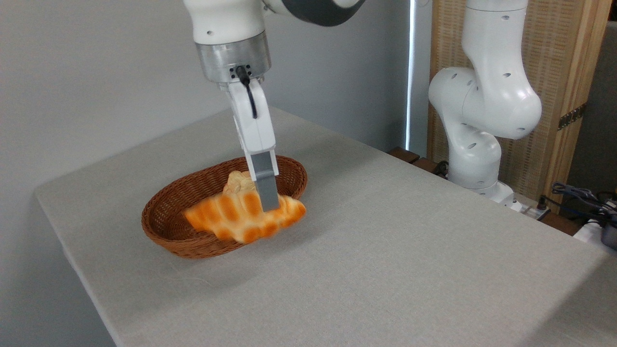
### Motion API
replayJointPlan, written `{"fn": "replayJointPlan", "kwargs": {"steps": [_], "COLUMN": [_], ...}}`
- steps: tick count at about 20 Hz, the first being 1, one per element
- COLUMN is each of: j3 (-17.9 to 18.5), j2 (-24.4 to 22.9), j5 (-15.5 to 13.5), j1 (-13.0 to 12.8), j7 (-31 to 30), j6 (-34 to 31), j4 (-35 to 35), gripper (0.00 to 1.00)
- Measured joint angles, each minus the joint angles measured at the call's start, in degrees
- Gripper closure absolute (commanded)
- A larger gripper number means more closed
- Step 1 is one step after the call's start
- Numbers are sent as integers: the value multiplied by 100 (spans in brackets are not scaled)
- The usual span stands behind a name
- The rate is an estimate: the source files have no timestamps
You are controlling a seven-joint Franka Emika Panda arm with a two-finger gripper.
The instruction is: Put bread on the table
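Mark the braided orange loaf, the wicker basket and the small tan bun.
braided orange loaf (226, 214), fixed camera, left half of its top.
brown oval wicker basket (166, 226), fixed camera, inner left wall.
small pale tan bun (238, 182), fixed camera, its top.

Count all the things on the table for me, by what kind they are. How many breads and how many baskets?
Breads: 2, the long orange braided bread that the claw grips, and a small pale bun behind it
Baskets: 1, the brown wicker basket
Total: 3 things on the grey table
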State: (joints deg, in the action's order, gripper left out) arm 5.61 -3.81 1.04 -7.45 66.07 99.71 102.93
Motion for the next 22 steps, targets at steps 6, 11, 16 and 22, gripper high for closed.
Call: {"fn": "replayJointPlan", "kwargs": {"steps": [6, 11, 16, 22], "j3": [97, 291, 651, 665], "j2": [-24, -26, -72, -122], "j5": [-31, -343, -837, -885], "j1": [13, 76, 129, 103], "j7": [-37, -49, -221, -1084], "j6": [-11, -11, -11, -12], "j4": [0, -2, -211, -263], "gripper": [0, 0, 0, 0]}}
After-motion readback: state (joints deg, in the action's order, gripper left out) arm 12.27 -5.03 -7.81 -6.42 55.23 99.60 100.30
